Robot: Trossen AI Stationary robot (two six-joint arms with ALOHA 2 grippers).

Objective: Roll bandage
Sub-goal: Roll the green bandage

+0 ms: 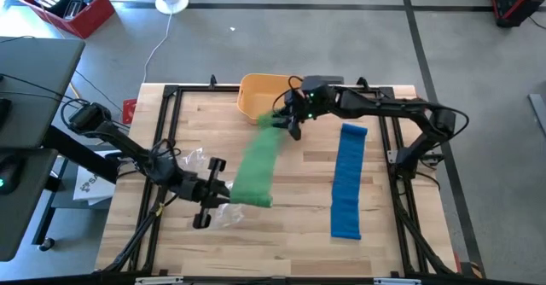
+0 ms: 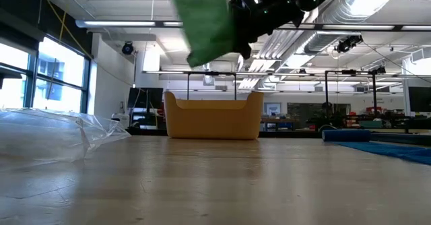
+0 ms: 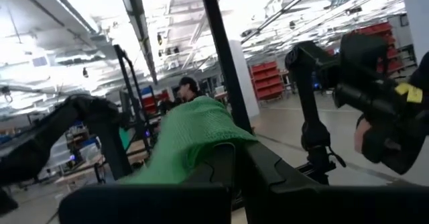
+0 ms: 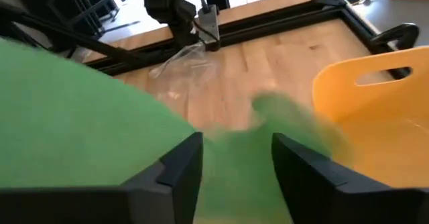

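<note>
The green bandage [image 1: 257, 167] hangs stretched in the air between the two grippers, a long flat strip running across the middle of the table [image 1: 299, 242]. The right gripper [image 1: 287, 121] is letting go of its far end, just in front of the yellow bin [image 1: 256, 91]; in the right wrist view the green cloth [image 4: 100, 143] fills the space before the fingers [image 4: 175, 167] and passes between them, but the jaws are opening. In the low view that end [image 2: 205, 19] is lifted high above the tabletop, with the bin [image 2: 213, 116] standing behind and below it.

The left gripper [image 1: 211, 193] holds the near end of the strip. In the left wrist view the bandage [image 3: 181, 143] rises out from between the dark fingers [image 3: 221, 163], which are pressed close together on it, so these jaws grip it. A crumpled clear plastic bag [image 1: 196, 161] lies on the wood just beside and partly under the left gripper; it also shows at the side of the low view [image 2: 60, 134].

A blue bandage [image 1: 348, 181] lies flat and unrolled on the table, well apart from both jaws, on the right arm's side.

In the room beyond the table a person [image 3: 182, 90] shows in the left wrist view.
</note>
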